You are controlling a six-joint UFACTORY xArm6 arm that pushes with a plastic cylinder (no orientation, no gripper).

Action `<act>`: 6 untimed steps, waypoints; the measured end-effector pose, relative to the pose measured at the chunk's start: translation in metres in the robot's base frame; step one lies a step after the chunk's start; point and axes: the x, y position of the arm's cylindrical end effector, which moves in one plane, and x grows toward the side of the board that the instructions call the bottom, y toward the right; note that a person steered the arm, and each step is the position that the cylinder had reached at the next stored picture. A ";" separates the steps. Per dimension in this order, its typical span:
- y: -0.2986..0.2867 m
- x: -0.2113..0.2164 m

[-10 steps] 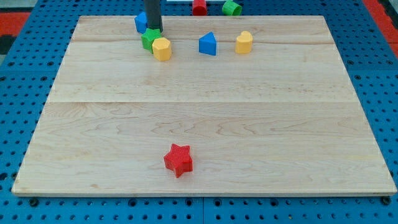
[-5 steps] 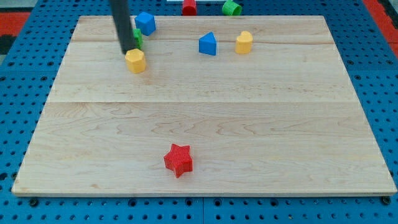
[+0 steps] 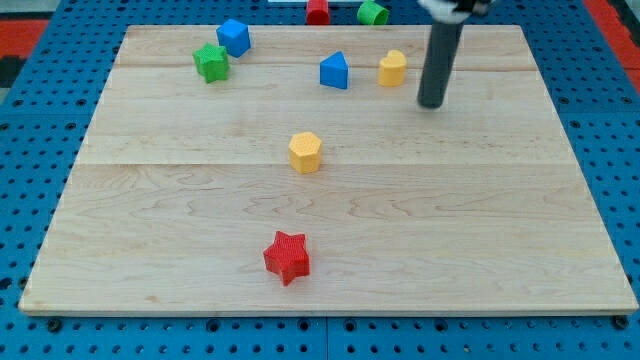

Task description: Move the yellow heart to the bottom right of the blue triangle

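The yellow heart [image 3: 392,68] lies near the view's top, just right of the blue triangle [image 3: 334,71] and level with it. My dark rod comes down from the top, and my tip [image 3: 431,104] rests on the board to the right of the heart and a little below it, not touching it. A yellow hexagon [image 3: 305,152] lies near the board's middle, below and left of the triangle.
A green star [image 3: 211,63] and a blue block [image 3: 233,37] sit at the top left. A red star [image 3: 287,257] lies near the bottom. A red block [image 3: 317,11] and a green block [image 3: 373,12] lie off the wooden board [image 3: 500,230] at the top.
The yellow hexagon has slid from the top left, beside the green star, down and right to the board's middle. My rod has swung from the top left to the right of the yellow heart.
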 end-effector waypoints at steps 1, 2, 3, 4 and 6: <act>-0.015 -0.060; -0.056 -0.021; -0.093 0.006; -0.091 -0.022; -0.169 -0.019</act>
